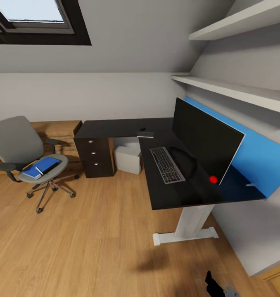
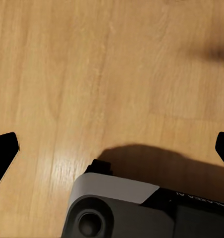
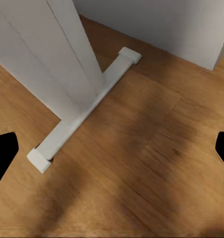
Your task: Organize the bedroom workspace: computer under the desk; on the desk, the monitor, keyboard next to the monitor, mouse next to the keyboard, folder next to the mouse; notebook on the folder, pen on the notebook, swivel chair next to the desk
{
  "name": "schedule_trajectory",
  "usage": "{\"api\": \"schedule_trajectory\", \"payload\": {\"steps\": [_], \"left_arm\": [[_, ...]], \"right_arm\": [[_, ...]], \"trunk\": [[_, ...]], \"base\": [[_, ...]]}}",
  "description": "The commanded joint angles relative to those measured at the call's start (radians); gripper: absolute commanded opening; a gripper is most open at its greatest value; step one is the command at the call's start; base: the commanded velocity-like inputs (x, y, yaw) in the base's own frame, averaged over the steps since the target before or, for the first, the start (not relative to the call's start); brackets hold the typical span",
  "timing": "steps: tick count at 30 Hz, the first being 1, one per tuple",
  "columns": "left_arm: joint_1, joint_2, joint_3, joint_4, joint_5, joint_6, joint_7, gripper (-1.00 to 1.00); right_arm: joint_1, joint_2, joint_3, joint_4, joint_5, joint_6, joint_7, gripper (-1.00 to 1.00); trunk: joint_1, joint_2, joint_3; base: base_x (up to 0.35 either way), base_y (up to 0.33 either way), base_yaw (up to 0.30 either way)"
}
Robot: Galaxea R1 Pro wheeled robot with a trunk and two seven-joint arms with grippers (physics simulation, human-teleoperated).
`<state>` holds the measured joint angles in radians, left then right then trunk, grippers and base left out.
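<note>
1. The black L-shaped table (image 1: 115, 128) stands in the corner under the sloped ceiling; one wing runs along the back wall, the other comes forward along the right wall on a white leg (image 1: 191, 225).
2. The monitor (image 1: 206, 140) stands upright on the right wing, its wide screen running along that wing, parallel to the blue wall panel (image 1: 259, 159) behind it.
3. The keyboard (image 1: 167, 165) lies flat in front of the monitor, its long axis running along the wing from the near edge toward the corner, roughly parallel to the screen.
4. A small red object (image 1: 213, 179) sits on the table near the monitor's near lower corner.
5. A small flat dark item, apparently the notebook (image 1: 145, 134), lies near the table's inner corner.
6. The light grey computer (image 1: 128, 159) sits on the floor under the table, beside the drawer unit (image 1: 94, 156).
7. The swivel chair (image 1: 20, 144) stands well apart from the table, at the left, seat facing the room.
8. The blue folder (image 1: 45, 166) lies flat on the chair seat, its long axis diagonal.
9. The left hand (image 2: 112, 158) hangs over bare wooden floor (image 2: 112, 64), fingertips wide apart.
10. The right hand (image 3: 112, 158) is likewise spread apart, over the floor near the table's white foot (image 3: 82, 116).
</note>
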<state>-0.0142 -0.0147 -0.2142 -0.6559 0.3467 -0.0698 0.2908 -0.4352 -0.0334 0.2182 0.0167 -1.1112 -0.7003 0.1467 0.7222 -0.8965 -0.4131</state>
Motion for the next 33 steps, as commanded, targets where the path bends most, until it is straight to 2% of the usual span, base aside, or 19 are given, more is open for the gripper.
{"api": "schedule_trajectory", "payload": {"steps": [1, 5, 7, 8, 12, 15, 21, 33], "left_arm": [[-0.001, 0.001, -0.007, 0.001, 0.011, -0.008, 0.008, 1.00], [-0.001, 0.002, -0.007, 0.006, 0.011, -0.015, 0.011, 1.00], [0.000, 0.002, -0.007, 0.007, 0.011, -0.016, 0.011, 1.00], [-0.001, 0.002, -0.007, 0.008, 0.012, -0.016, 0.011, 1.00], [-0.001, 0.002, -0.007, 0.009, 0.012, -0.016, 0.011, 1.00], [-0.001, 0.002, -0.007, 0.011, 0.012, -0.016, 0.011, 1.00], [0.000, 0.001, -0.007, 0.020, 0.012, -0.017, 0.011, 1.00], [0.000, -0.004, -0.008, 0.022, 0.012, -0.015, 0.007, 1.00]], "right_arm": [[-0.001, -0.008, 0.012, 0.001, -0.001, 0.020, 0.008, 1.00], [-0.002, -0.049, 0.052, -0.007, 0.073, 0.188, -0.001, 1.00], [-0.002, -0.055, 0.058, -0.009, 0.100, 0.218, -0.008, 1.00], [-0.002, -0.059, 0.063, -0.011, 0.130, 0.237, -0.014, 1.00], [-0.001, -0.063, 0.072, -0.013, 0.222, 0.242, -0.023, 1.00], [-0.001, -0.061, 0.075, -0.012, 0.252, 0.197, -0.023, 1.00], [-0.001, -0.057, 0.080, -0.009, 0.272, 0.108, -0.022, 1.00], [-0.001, -0.038, 0.081, -0.008, 0.275, 0.089, -0.025, 1.00]], "trunk": [[-0.004, 0.007, 0.002], [-0.019, 0.035, 0.015], [-0.027, 0.049, 0.021], [-0.031, 0.056, 0.024], [-0.046, 0.084, 0.037], [-0.058, 0.105, 0.046], [-0.081, 0.147, 0.065], [-0.127, 0.231, 0.102]], "base": [[0.000, 0.000, 0.000], [0.000, 0.000, 0.000], [0.000, 0.000, 0.000], [0.000, 0.000, 0.000], [0.000, 0.000, 0.000], [0.000, 0.000, 0.000], [0.000, 0.000, 0.000], [0.000, 0.000, 0.000]]}}
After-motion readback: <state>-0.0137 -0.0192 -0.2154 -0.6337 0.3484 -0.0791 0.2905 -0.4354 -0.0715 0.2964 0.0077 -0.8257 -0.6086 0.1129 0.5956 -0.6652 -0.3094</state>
